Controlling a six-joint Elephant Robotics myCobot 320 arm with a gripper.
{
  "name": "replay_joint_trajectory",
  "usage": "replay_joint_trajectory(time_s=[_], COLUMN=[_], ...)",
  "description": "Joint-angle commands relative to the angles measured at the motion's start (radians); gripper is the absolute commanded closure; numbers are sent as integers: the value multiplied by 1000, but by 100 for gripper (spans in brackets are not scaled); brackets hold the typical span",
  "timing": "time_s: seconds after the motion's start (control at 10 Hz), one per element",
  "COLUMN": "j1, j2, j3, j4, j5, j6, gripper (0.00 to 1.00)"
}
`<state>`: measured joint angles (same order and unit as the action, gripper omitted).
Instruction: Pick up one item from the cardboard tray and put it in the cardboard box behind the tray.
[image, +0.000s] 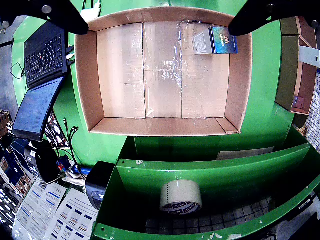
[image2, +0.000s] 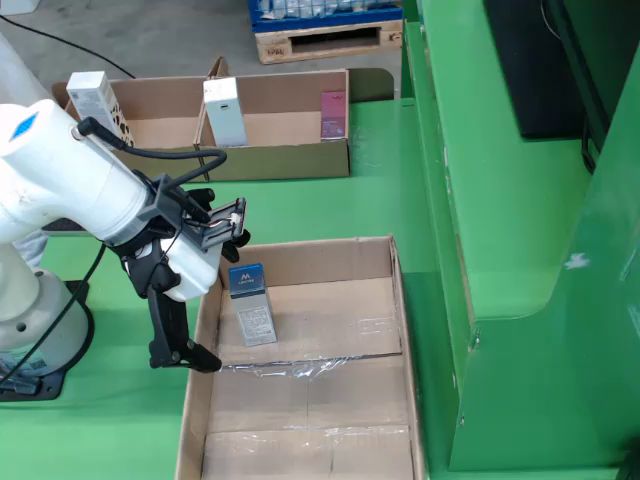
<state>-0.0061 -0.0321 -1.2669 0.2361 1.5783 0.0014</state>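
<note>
Big green desk (image2: 400, 210) carries everything here. Nearest the fixed camera is the large open cardboard box (image2: 305, 405), its flaps taped with clear tape. At the desk's far edge sits the shallower cardboard tray (image2: 290, 160) with 3 small boxes standing in it. The white arm (image2: 70, 185) reaches in from the left, its gripper (image: 160, 12) hovering over the big box with jaws spread wide and holding nothing. The 1 item, a small blue-topped box (image2: 250, 303), already lies inside the cardboard box near its far left corner in the fixed view
</note>
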Motion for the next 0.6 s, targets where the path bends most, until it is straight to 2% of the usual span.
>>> replay_joint_trajectory(time_s=[0.0,0.5], j1=[0,2], j2=[15,-7], j3=[24,50], j4=[12,-15], j5=[-1,8], j6=[-1,-10], gripper=[0,0])
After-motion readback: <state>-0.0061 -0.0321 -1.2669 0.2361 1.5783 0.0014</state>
